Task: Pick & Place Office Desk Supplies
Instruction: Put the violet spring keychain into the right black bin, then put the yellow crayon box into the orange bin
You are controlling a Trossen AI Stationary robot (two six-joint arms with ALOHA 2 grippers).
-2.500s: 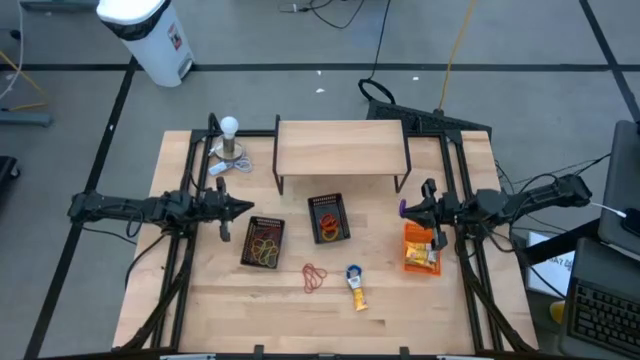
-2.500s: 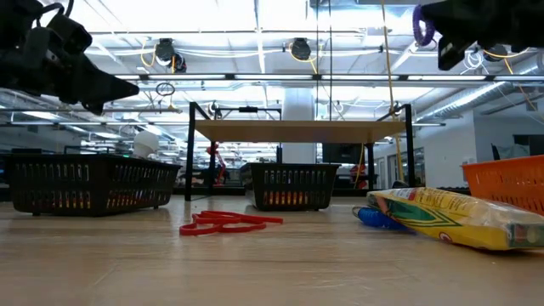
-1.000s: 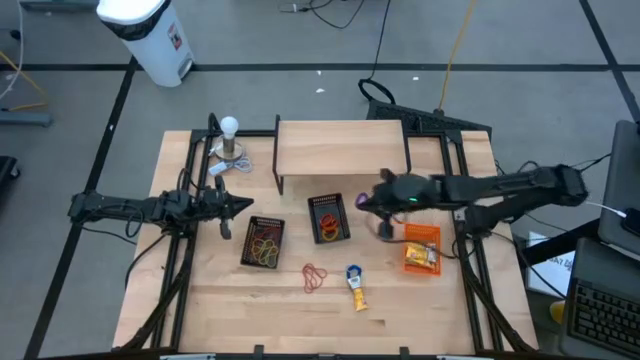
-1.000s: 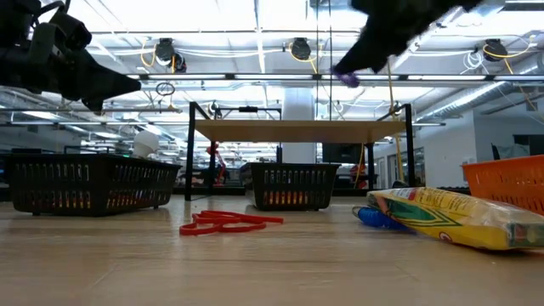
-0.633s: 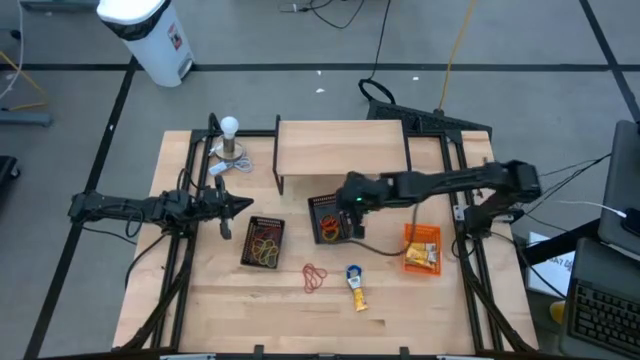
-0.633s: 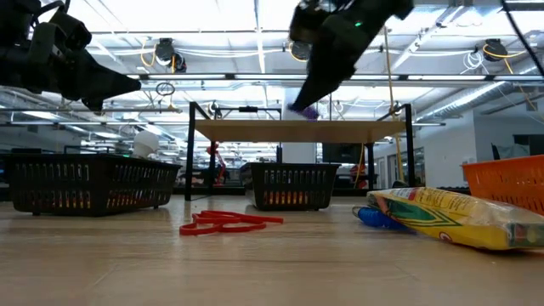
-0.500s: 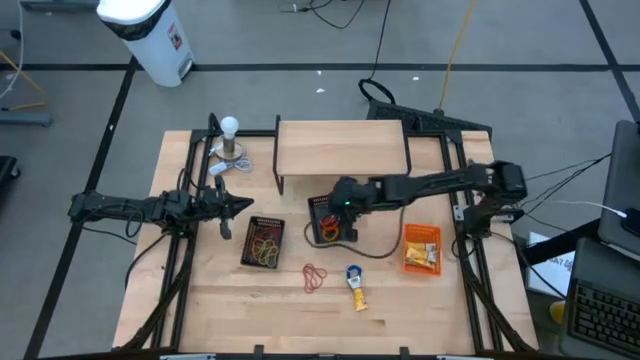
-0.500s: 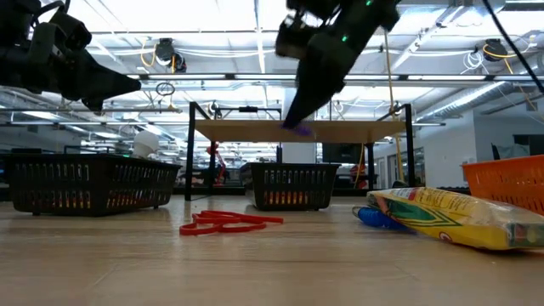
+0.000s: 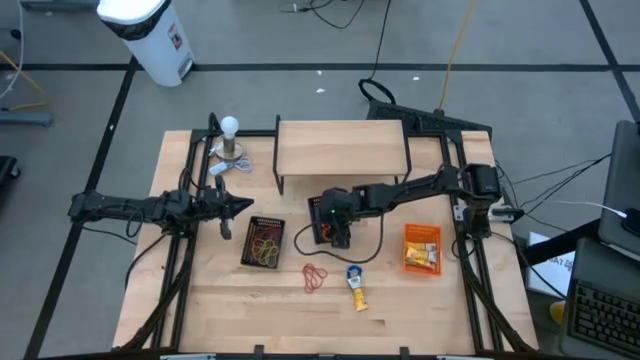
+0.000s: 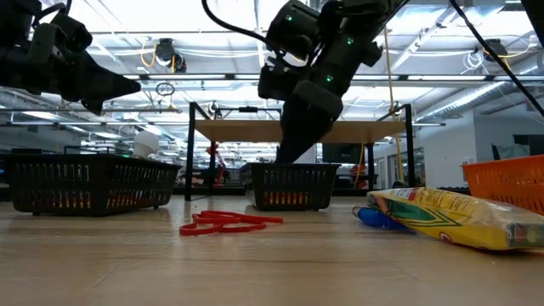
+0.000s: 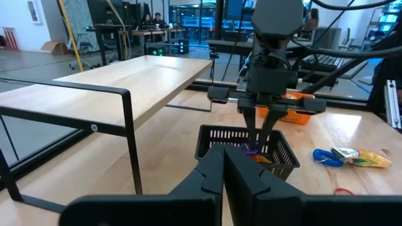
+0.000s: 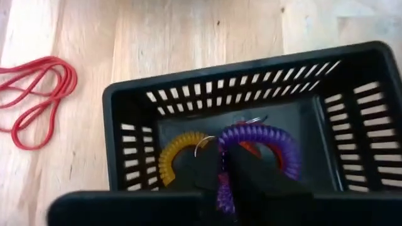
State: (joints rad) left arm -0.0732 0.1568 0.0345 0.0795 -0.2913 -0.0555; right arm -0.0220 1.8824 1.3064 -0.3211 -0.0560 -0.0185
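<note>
My right gripper reaches down into the middle black basket and is shut on a purple coiled band. A yellow coiled band lies in that basket beside it. Red rubber bands lie loose on the table in front of the basket. A yellow packet with a blue end lies flat to their right. More bands fill the left black basket. My left gripper hovers shut over the table's left side, by that basket. My right gripper pinches the purple coiled band between its two fingers at one end of its arc. The fingers come from above, pointing down into the basket. The band curves out sideways from them, low inside the basket; whether it rests on the floor cannot be told.
A low wooden shelf on a black frame stands behind the baskets. An orange basket sits on the right. A white ball on a metal stand is at the far left corner. Bare wood lies along the near edge.
My right arm has swung from the table's right side toward the left, carrying the purple band high over the table. It then tipped down and lowered the band into the middle black basket. The left arm kept still.
</note>
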